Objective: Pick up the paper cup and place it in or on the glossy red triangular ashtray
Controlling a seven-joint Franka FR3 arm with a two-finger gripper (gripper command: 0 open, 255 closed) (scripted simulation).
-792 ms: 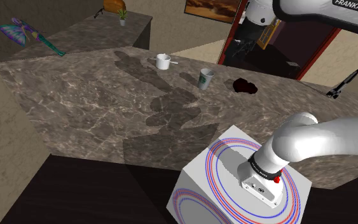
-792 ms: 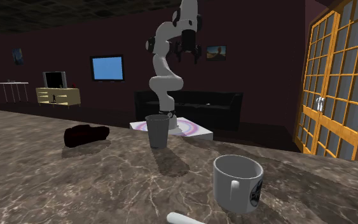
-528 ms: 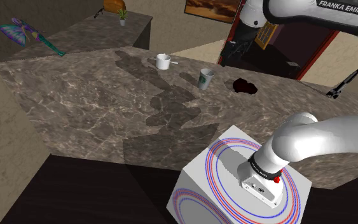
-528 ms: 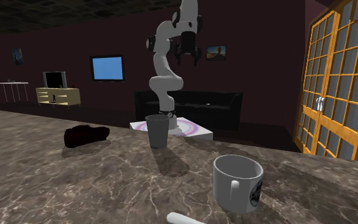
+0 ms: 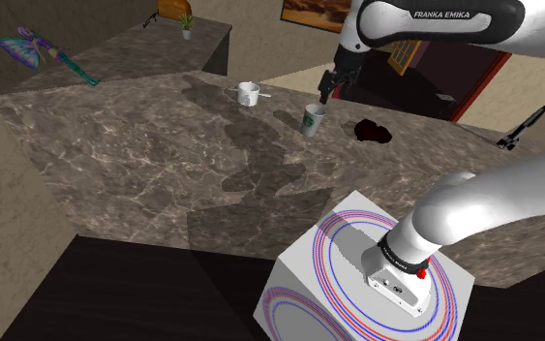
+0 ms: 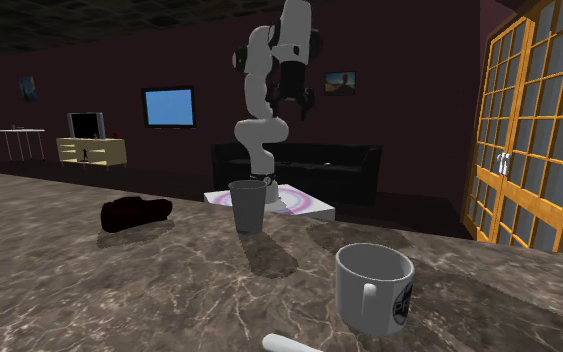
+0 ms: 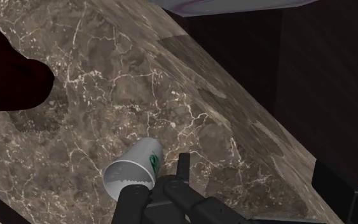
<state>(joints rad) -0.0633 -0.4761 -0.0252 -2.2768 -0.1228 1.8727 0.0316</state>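
A white paper cup [image 5: 313,119] with a green mark stands upright on the brown marble table [image 5: 144,165]. The dark red ashtray [image 5: 372,131] lies a short way off, toward the shoulder view's right. My gripper [image 5: 328,90] hangs open and empty in the air above the cup, just to its right in the shoulder view. In the second exterior view the cup [image 6: 248,205] stands mid-table, the ashtray [image 6: 135,213] to its left and the gripper [image 6: 293,104] high above. Seen from the wrist, the cup [image 7: 135,170] is beside one finger [image 7: 130,205], and the ashtray [image 7: 9,70] lies farther off.
A white mug [image 5: 249,93] with a white stick beside it stands left of the cup in the shoulder view; the mug [image 6: 372,288] is closest in the second exterior view. The stand [image 5: 367,271] sits at the table's near edge. A black object [image 5: 522,128] lies far right.
The arm has swung toward the shoulder view's left and come lower, bringing the gripper from over the ashtray's far side to above the cup. Cup, ashtray and mug have not moved.
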